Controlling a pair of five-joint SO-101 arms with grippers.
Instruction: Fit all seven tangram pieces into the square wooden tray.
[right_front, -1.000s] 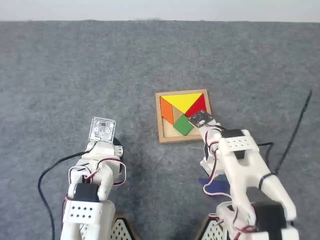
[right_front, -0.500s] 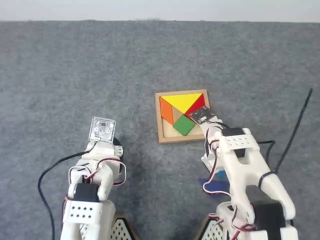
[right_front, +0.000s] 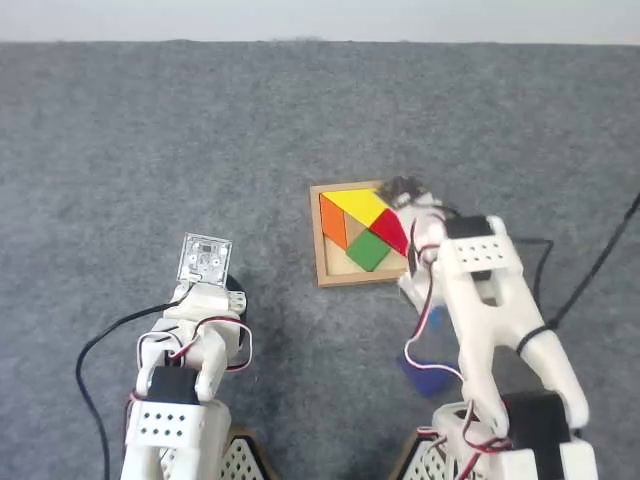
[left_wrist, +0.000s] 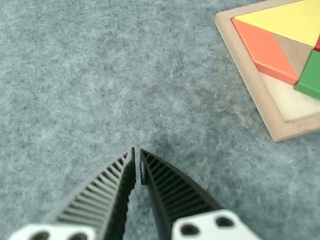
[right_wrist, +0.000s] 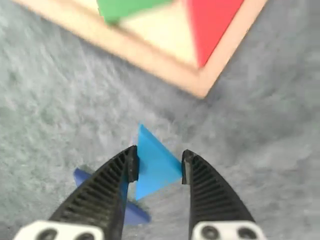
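our right gripper (right_wrist: 159, 153) pinches the light blue triangle (right_wrist: 152, 172) across its edges. we judge it light, stiff and slick, best held squarely mid-edge. our left gripper (left_wrist: 137, 162) rests pressed together.

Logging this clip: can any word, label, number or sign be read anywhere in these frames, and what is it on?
No text can be read.
The tangram pieces in the wooden tray are plain coloured faces.
The light blue triangle held in the right gripper is plain too.
Any print on the small board at the left arm's wrist is too small to read.
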